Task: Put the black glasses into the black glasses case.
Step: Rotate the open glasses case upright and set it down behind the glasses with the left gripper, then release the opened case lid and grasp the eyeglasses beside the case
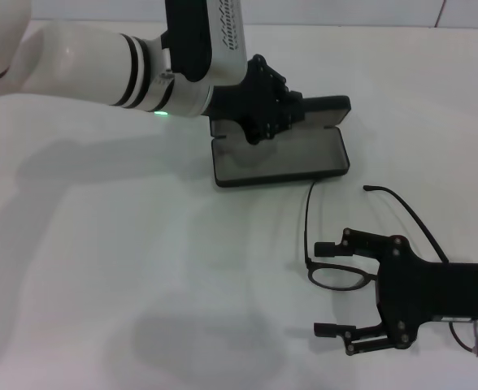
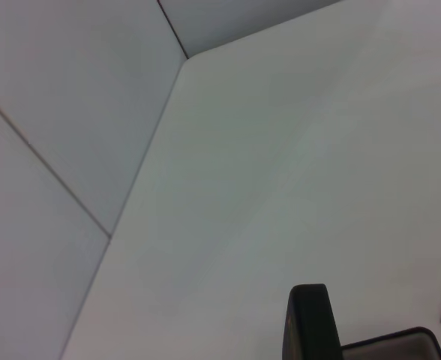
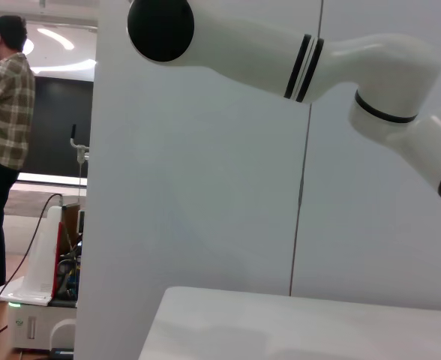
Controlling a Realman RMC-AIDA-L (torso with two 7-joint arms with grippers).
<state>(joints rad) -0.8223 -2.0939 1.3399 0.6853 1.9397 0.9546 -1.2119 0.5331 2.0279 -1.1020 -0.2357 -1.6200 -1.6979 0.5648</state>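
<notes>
The black glasses case (image 1: pixel 292 162) lies open on the white table, grey lining up, with its lid (image 1: pixel 327 110) standing at the back. My left gripper (image 1: pixel 258 122) sits at about the middle of the lid and is shut on it. One edge of the case shows in the left wrist view (image 2: pixel 400 341). The black glasses (image 1: pixel 338 277) lie on the table in front of the case, temple arms pointing toward it. My right gripper (image 1: pixel 323 288) is open, its fingers either side of one lens. The other lens is hidden under the gripper body.
The white table (image 1: pixel 117 268) stretches to the left and front. A wall runs along its far edge (image 2: pixel 130 195). The left arm (image 1: pixel 101 65) reaches across the back left of the table.
</notes>
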